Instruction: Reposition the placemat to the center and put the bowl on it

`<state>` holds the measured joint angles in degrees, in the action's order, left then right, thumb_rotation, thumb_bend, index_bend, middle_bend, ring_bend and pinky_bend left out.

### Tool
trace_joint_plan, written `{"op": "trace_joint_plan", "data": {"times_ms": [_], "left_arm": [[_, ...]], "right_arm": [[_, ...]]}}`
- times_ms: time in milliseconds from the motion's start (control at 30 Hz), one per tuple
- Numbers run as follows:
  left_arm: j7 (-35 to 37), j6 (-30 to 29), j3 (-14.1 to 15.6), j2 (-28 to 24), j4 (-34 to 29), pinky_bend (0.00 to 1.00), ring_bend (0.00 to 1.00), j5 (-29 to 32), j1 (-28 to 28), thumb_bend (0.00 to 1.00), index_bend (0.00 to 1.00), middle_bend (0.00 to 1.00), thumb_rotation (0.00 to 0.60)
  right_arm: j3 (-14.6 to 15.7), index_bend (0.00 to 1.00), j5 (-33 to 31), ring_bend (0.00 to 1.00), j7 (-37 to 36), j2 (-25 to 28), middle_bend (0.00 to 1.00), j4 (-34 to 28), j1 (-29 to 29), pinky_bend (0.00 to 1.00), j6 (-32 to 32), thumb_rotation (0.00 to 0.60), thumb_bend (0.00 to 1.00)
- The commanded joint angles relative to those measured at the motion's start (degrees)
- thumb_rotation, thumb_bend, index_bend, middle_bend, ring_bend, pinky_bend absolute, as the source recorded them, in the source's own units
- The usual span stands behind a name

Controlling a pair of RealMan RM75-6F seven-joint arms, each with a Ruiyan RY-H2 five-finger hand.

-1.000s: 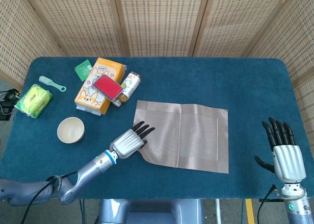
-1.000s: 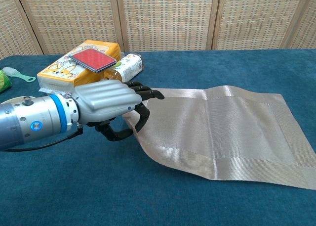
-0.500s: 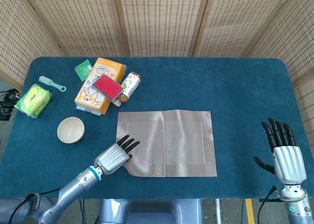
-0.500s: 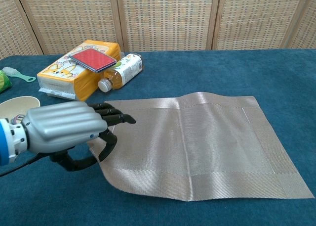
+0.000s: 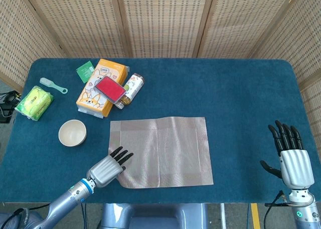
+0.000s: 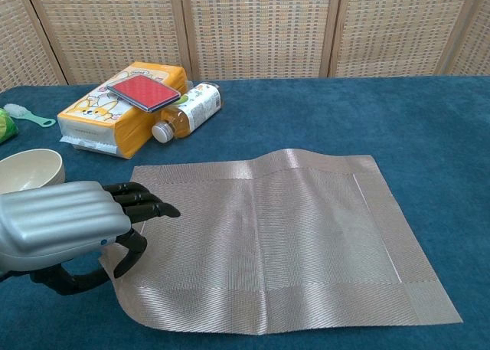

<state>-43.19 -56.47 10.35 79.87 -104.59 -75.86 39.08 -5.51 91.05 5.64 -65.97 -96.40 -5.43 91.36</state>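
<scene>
The grey woven placemat (image 5: 159, 151) lies flat near the table's front middle, also seen in the chest view (image 6: 283, 235). My left hand (image 5: 108, 169) pinches its near left corner between thumb and fingers, and that corner is lifted slightly (image 6: 116, 264). In the chest view the left hand (image 6: 65, 231) fills the lower left. The cream bowl (image 5: 72, 133) stands upright and empty on the cloth, left of the mat and apart from it, with its rim showing in the chest view (image 6: 27, 170). My right hand (image 5: 291, 156) hovers at the front right with its fingers spread, holding nothing.
An orange tissue box (image 5: 99, 88) with a red case (image 5: 110, 87) on top sits at the back left, a small bottle (image 5: 131, 87) lying beside it. A green packet (image 5: 85, 71), a mint brush (image 5: 52, 85) and a yellow-green pack (image 5: 34, 102) lie further left.
My left hand has drawn the placemat leftward and toward the front edge, and the mat now lies flatter. The bowl and my right hand have stayed put.
</scene>
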Motion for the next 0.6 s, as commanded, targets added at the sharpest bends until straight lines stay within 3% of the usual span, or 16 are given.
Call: {"op": "trace_joint_plan", "data": {"times_ms": [33, 600], "left_arm": [[-0.6, -0.4, 0.3, -0.2, 0.0, 0.00, 0.00, -0.3, -0.4, 0.52, 0.79, 0.00, 0.600], [-5.2, -0.4, 1.2, -1.3, -1.0, 0.00, 0.00, 0.8, -2.1, 0.52, 0.79, 0.00, 0.600]], "right_arm": [[0.0, 0.00, 0.0, 0.00, 0.0, 0.0, 0.00, 0.0, 0.0, 0.00, 0.0, 0.600, 0.00], [0.0, 0.00, 0.2, 0.00, 0.2, 0.2, 0.00, -0.3, 0.2, 0.00, 0.2, 0.600, 0.00]]}}
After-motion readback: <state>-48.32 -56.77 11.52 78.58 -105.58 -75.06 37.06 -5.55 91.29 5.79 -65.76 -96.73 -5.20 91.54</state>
